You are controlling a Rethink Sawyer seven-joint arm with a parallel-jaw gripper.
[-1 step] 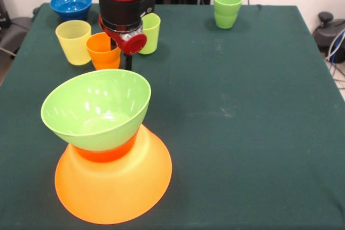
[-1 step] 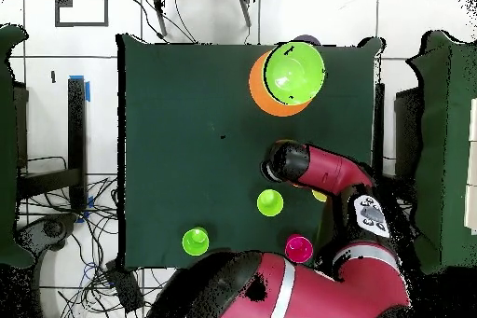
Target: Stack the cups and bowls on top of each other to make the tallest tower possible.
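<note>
The tower stands near the table's front edge. Its base is a wide orange bowl (image 1: 113, 187) turned upside down, with a small orange-red bowl (image 1: 105, 153) on it and a lime green bowl (image 1: 97, 109) upright on top, tilted a little. From overhead the tower (image 2: 289, 76) sits by the far edge. My gripper (image 1: 128, 62) hangs just behind the green bowl, with one finger inside an orange cup (image 1: 103, 50); its tip is mostly hidden. Around it are a yellow cup (image 1: 74, 41), a lime green cup (image 1: 151, 33) and a blue bowl (image 1: 71, 5).
A green cup (image 1: 227, 9) that looks like two nested cups stands alone at the far right of the cloth. Overhead, a red cup (image 2: 299, 247) sits close to the robot's base, and the arm (image 2: 317, 170) covers the cups beside it.
</note>
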